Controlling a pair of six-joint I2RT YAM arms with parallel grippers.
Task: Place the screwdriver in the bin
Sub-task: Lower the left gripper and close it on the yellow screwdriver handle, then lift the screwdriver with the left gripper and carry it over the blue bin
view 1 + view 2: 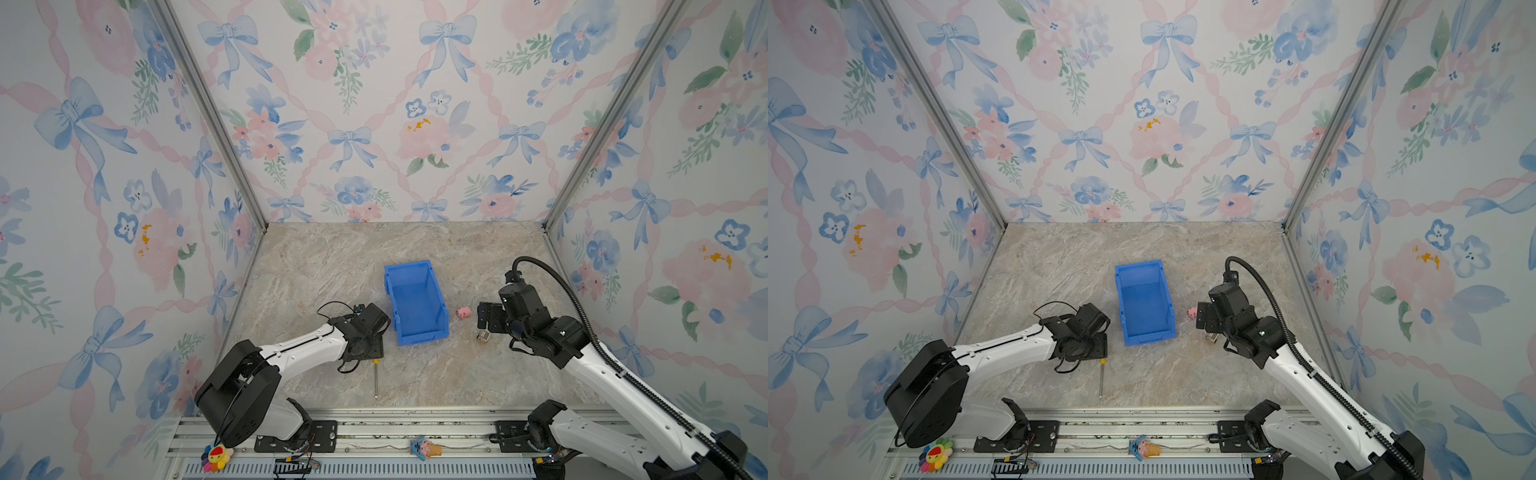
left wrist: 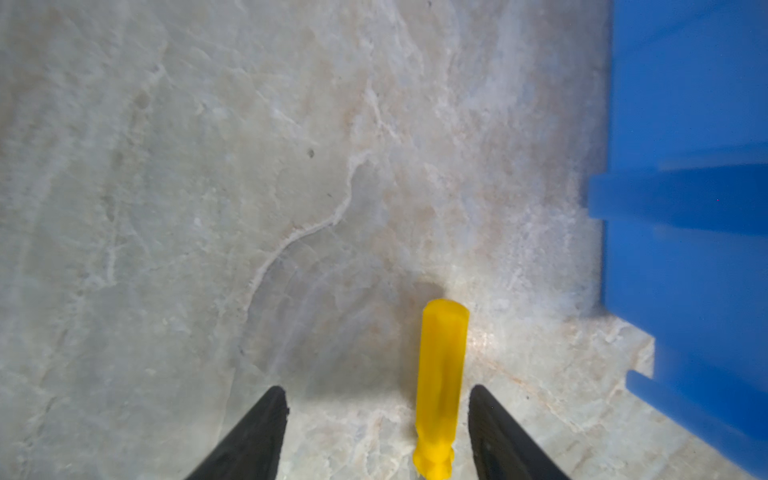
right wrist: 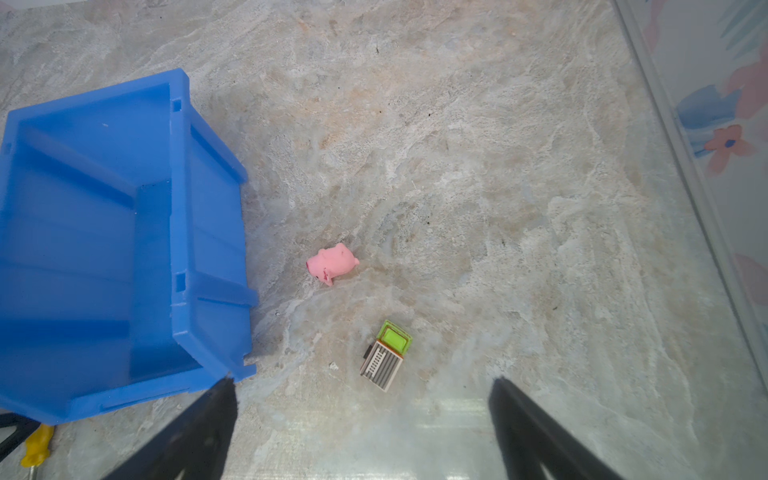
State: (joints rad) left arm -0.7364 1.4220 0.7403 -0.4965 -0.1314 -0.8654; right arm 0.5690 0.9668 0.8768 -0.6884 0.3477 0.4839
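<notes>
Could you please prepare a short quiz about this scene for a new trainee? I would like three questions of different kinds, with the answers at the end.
1. Choose one. The screwdriver lies on the table. Which part of it sits between the fingers of the left claw? A) the yellow handle B) the shaft tip C) no part
2. True or false: the bin already holds the screwdriver.
3. Short answer: how many small toys lie on the table beside the bin?
Key: 1 A. 2 False. 3 Two: a pink pig and a toy truck.
</notes>
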